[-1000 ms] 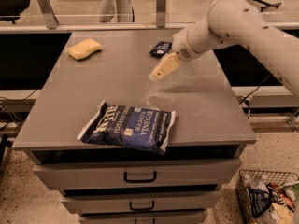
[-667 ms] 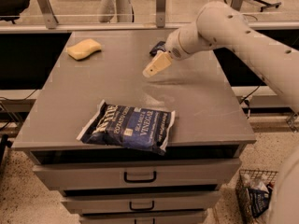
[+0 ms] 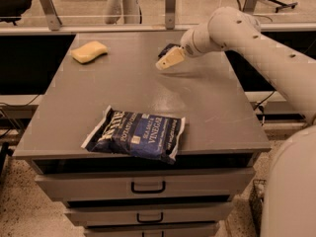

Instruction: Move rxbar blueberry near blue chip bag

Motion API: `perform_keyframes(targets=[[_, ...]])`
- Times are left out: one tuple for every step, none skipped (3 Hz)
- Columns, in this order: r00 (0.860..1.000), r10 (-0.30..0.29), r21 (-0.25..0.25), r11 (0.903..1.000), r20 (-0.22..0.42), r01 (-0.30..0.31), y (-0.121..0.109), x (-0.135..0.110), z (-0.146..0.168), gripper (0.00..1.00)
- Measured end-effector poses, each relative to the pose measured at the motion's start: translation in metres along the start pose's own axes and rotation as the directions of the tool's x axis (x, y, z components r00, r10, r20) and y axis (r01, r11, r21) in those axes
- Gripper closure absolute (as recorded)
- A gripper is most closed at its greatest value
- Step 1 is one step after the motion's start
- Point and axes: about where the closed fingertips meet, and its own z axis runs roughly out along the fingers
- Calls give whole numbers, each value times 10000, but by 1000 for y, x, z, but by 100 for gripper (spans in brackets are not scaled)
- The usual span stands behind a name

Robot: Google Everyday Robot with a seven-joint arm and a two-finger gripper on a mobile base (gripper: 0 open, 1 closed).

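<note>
The blue chip bag, large and dark blue with white lettering "VINEGAR", lies flat near the front edge of the grey table. The rxbar blueberry, a small dark navy wrapper, lies at the far right-centre of the table, mostly hidden behind the gripper. My gripper, cream-coloured, reaches in from the right and hangs right over the bar's near side. Whether it touches the bar cannot be told.
A yellow sponge lies at the far left of the table. Drawers sit under the table front. Rails and posts stand behind the table. My white arm spans the right side.
My gripper has moved left and farther back, from beside the bar to right over it. The bar, chip bag and sponge have not moved.
</note>
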Motion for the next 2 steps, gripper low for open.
perform_keyframes(targets=[[9976, 639, 411, 9970, 247, -649, -20, 5, 11, 0], [9905, 1287, 461, 9903, 476, -1309, -30, 12, 26, 0]])
